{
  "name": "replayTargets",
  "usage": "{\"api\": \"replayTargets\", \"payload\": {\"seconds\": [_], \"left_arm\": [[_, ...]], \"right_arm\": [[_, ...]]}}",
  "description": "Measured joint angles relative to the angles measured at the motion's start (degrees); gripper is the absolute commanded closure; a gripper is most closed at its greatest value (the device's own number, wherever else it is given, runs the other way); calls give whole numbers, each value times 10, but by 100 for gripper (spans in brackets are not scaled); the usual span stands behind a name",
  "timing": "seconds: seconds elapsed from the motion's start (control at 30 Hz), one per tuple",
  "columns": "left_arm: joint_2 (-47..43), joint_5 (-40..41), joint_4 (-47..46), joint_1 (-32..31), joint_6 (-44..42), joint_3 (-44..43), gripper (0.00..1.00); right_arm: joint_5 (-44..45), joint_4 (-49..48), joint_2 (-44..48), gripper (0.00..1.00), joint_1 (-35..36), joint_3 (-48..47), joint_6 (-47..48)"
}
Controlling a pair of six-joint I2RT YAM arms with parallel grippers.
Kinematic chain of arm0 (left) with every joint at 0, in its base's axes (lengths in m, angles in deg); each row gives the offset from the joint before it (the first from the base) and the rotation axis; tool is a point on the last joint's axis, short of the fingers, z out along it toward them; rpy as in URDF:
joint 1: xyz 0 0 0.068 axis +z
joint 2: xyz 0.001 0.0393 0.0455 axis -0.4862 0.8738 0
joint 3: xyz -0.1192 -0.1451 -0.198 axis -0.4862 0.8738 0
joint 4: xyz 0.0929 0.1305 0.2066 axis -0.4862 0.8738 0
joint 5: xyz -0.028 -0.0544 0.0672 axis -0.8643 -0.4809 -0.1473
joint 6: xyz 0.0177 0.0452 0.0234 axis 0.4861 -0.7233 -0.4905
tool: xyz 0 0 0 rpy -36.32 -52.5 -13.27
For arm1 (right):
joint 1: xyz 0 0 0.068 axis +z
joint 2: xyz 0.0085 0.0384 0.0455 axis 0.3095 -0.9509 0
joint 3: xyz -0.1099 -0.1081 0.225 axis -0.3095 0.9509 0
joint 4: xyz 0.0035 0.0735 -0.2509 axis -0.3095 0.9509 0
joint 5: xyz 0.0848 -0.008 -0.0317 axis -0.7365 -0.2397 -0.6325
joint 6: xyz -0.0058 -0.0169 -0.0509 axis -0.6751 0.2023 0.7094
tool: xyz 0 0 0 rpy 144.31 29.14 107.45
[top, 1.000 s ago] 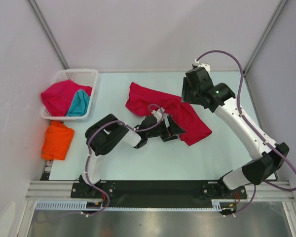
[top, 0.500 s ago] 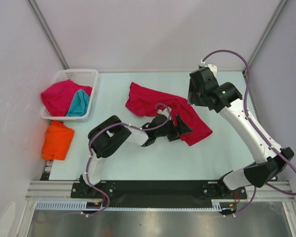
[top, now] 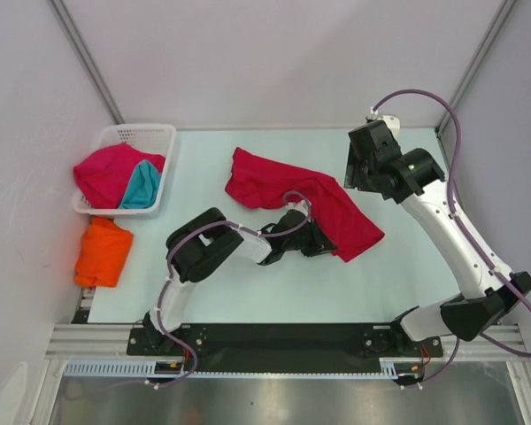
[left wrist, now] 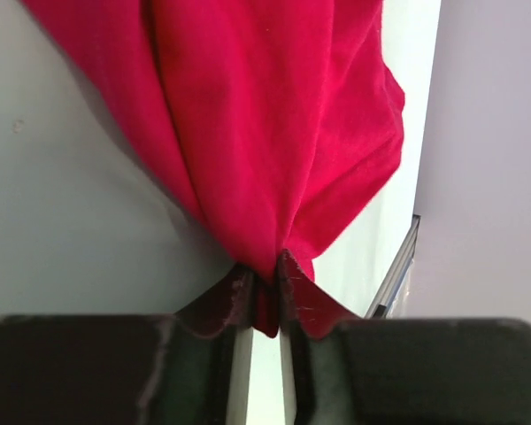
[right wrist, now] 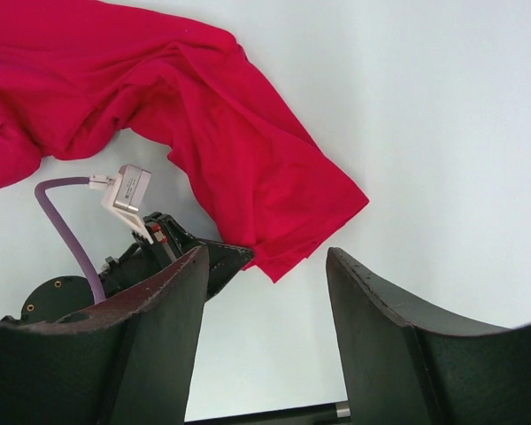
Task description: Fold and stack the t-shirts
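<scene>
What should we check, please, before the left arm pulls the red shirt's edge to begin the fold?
1. Left gripper pinches the edge of the red shirt: ok.
2. One layer or several in that pinch: cannot tell.
3. Right gripper open, nothing between its fingers: ok.
4. Red shirt lying flat: not ok, it is bunched and creased.
5. Orange shirt folded beside the basket, away from the arms: ok.
</scene>
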Motion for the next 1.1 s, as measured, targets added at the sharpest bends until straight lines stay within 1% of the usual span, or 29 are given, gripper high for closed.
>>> {"api": "replayTargets", "payload": {"seconds": [0.13, 0.2, 0.3, 0.4, 0.5, 0.53, 0.7, 0.77, 0.83, 0.87, 0.93, 0.97, 1.03, 1.07, 1.1], "left_arm": [[1, 0, 3, 0, -1, 0, 95], [1, -1, 2, 0, -2, 0, 100], [-22, 0, 7, 0, -14, 26, 100], [-89, -1, 30, 9, -26, 97, 100], [-203, -5, 60, 28, -36, 195, 100], [-242, -7, 73, 43, -37, 219, 100], [-493, -10, 155, 97, -41, 346, 100], [-608, -8, 207, 102, -40, 390, 100], [-703, -6, 261, 101, -34, 422, 100], [-732, -5, 282, 101, -32, 431, 98], [-787, 4, 335, 101, -25, 442, 92], [-805, 8, 358, 101, -24, 442, 68], [-822, 10, 384, 101, -24, 442, 40], [-821, 7, 389, 101, -25, 442, 21], [-812, 1, 390, 101, -27, 441, 16]], "right_arm": [[0, 6, 3, 39, -1, -5, 0], [0, 8, 5, 39, -1, -5, 0], [-1, 8, 8, 39, -2, -5, 0], [-7, -4, 13, 39, -2, 1, 0], [-18, -19, 19, 39, -3, 17, 0], [-22, -22, 20, 39, -3, 22, 0], [-42, -41, 20, 36, -4, 36, 2], [-49, -54, 19, 34, -5, 41, 4], [-61, -75, 12, 34, -7, 52, 9], [-69, -87, 4, 34, -8, 56, 12], [-84, -106, -29, 36, -12, 59, 15], [-91, -118, -51, 36, -12, 58, 16], [-105, -132, -98, 36, -14, 53, 18], [-112, -136, -126, 35, -14, 44, 20], [-119, -143, -153, 35, -13, 36, 21]]}}
